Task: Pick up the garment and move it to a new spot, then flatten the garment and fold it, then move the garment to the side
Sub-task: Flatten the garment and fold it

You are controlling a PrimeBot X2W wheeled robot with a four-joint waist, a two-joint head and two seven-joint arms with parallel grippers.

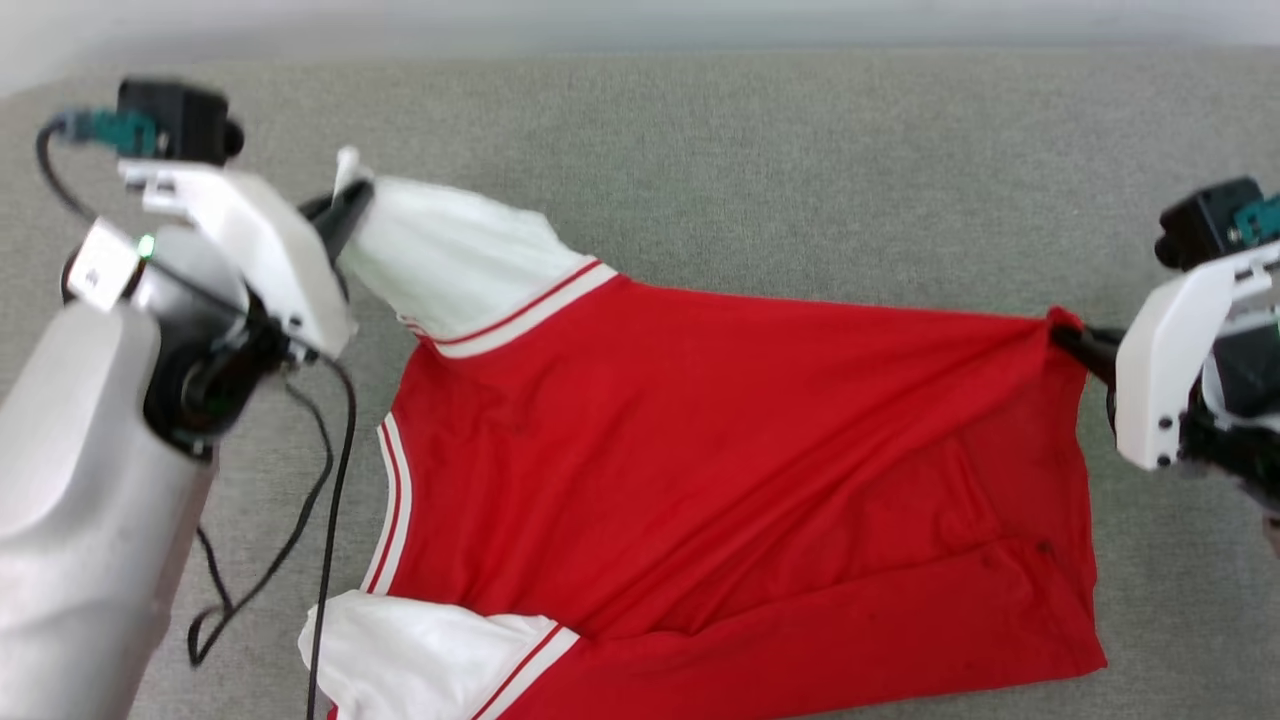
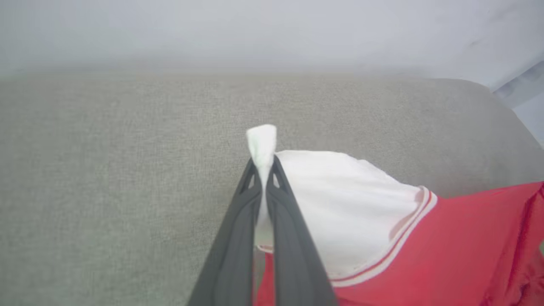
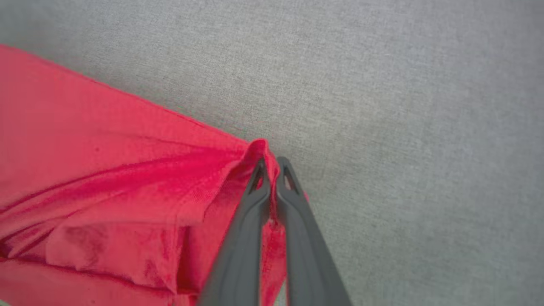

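The garment point(image 1: 700, 450) is a red jersey with white sleeves and striped trim, spread across the grey fabric surface point(image 1: 800, 150). My left gripper point(image 1: 352, 195) is shut on the tip of the upper white sleeve point(image 2: 340, 199), a tuft of white cloth sticking out past its fingertips point(image 2: 264, 163). My right gripper point(image 1: 1068, 338) is shut on a red corner of the hem point(image 3: 255, 148), the cloth pulled taut between both grips. The second white sleeve point(image 1: 420, 650) lies at the lower left. Any number on the shirt is hidden.
Black cables point(image 1: 320, 500) hang from my left arm point(image 1: 90, 480) over the surface beside the garment's collar edge. A pale wall point(image 2: 255, 34) runs along the far edge of the surface. Bare grey fabric point(image 3: 425, 127) extends beyond the right gripper.
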